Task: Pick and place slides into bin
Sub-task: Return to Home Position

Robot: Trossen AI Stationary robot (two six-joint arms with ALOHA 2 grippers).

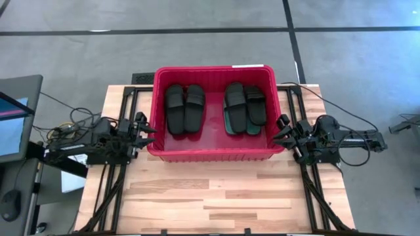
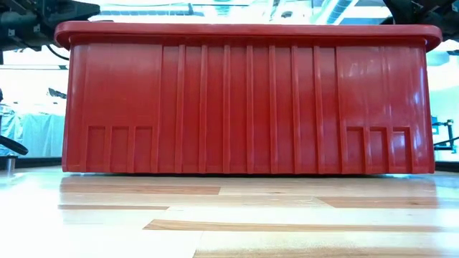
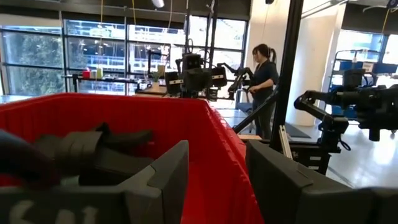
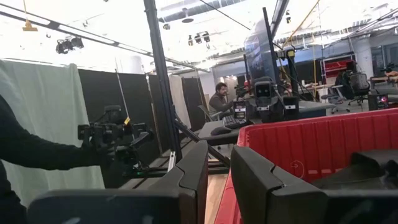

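The red bin (image 1: 210, 155) stands on the wooden table, its ribbed near wall (image 2: 244, 100) filling the low view. Slides lie flat on its floor: two black ones side by side on the left (image 1: 184, 109), and black ones with a teal edge showing on the right (image 1: 244, 109). My left gripper (image 1: 149, 129) is open just outside the bin's left wall, its fingers (image 3: 168, 180) level with the rim. My right gripper (image 1: 281, 129) is outside the right wall with a narrow gap between its fingers (image 4: 252, 180). Neither holds anything.
Bare wooden table top (image 1: 223, 196) lies between the bin and the near edge. A monitor (image 1: 13, 118) and cables sit off the table's left. People (image 3: 264, 78) and other rigs stand in the room beyond.
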